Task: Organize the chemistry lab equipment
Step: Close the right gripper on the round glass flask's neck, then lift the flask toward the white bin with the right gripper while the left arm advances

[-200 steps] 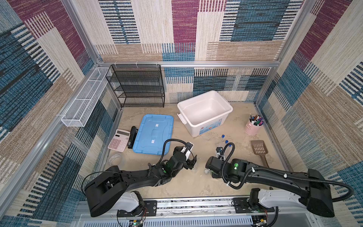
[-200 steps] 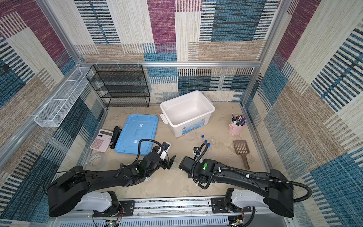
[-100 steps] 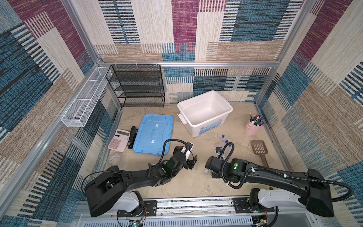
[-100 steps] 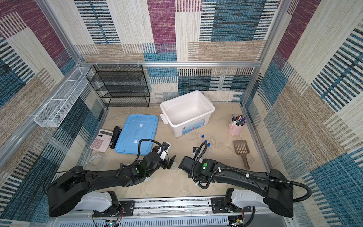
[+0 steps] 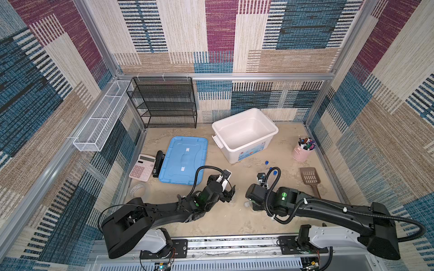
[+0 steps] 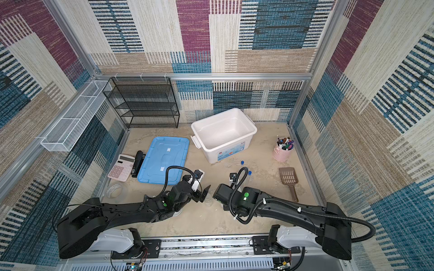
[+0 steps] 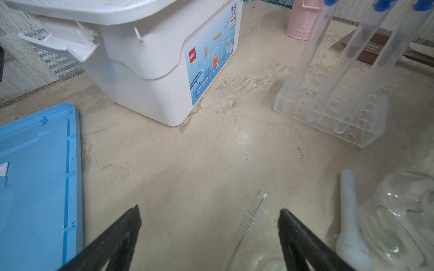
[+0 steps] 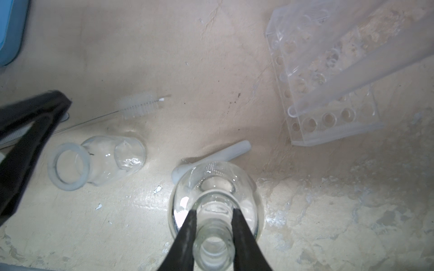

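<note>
Lower centre in both top views, the right end effector (image 8: 213,211) clamps the neck of the glass flask (image 8: 216,185), best lifted straight and slowly, while the left end effector (image 7: 209,209) hangs open above the wire brush (image 7: 253,217).

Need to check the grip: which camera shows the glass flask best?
Right wrist view: the flask is close and sharp, with its neck between the right tool's fingers. The left wrist view catches only its blurred side at the edge. In both top views the right arm mostly hides it.
</note>
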`<action>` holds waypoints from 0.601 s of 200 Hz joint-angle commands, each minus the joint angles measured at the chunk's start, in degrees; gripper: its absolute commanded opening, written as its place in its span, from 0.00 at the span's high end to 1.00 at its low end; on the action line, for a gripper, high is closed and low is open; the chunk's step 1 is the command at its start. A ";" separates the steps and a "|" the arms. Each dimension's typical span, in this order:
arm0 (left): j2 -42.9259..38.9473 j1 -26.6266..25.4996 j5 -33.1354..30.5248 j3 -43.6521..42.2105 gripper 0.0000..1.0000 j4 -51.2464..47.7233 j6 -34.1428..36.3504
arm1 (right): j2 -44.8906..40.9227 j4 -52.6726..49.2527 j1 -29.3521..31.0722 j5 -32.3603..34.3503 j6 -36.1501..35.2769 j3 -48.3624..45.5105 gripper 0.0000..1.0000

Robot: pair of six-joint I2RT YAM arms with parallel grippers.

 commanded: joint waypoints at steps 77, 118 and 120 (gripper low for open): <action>-3.41 0.11 -4.33 2.67 0.04 -4.36 0.84 | 0.71 -3.38 -0.33 3.95 -2.09 6.95 0.83; -5.23 1.31 -6.29 6.06 0.01 -9.56 0.68 | 1.75 -3.67 -2.30 5.10 -4.69 11.47 0.83; -5.37 1.54 -6.29 6.21 0.01 -9.96 0.63 | 1.77 -3.44 -2.39 5.10 -5.03 11.64 0.83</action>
